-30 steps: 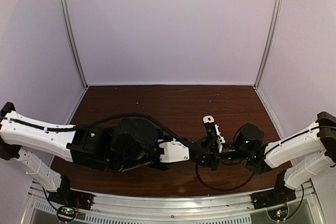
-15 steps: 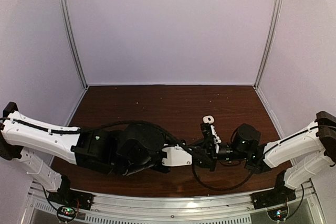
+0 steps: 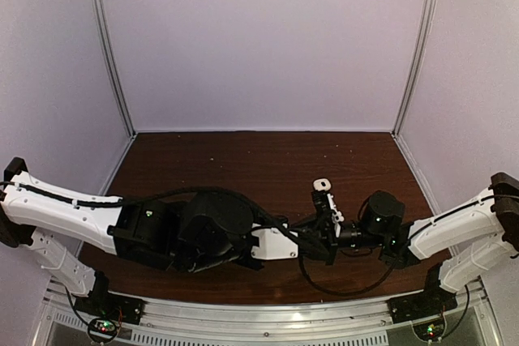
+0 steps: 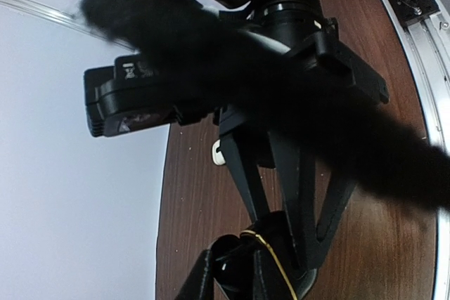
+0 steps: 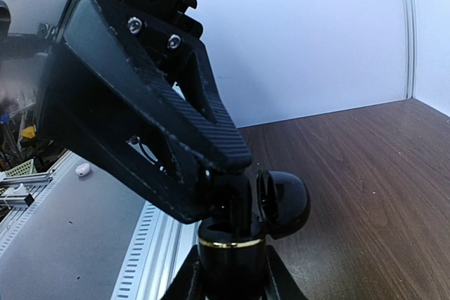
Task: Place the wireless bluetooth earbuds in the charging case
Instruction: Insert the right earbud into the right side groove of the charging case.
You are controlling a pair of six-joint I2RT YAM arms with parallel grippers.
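Observation:
My right gripper (image 5: 232, 275) is shut on a glossy black charging case (image 5: 232, 258) with a gold band. It holds the case upright with its domed lid (image 5: 285, 205) flipped open to the right. My left gripper (image 5: 226, 186) comes down onto the case mouth, shut on a small black earbud (image 4: 228, 266) that sits at the opening. In the top view both grippers meet at mid-table, left (image 3: 310, 237) and right (image 3: 326, 237). A small white object (image 3: 322, 185) lies on the wood behind them; the left wrist view shows this white object (image 4: 218, 152) too.
The brown wooden table (image 3: 243, 168) is walled by pale panels at the back and sides. A ribbed metal rail (image 5: 151, 251) runs along the near edge. A black cable (image 3: 324, 285) loops under the right wrist.
Both wrists have drifted slightly toward the near edge while staying joined at the case. Neither grip has changed.

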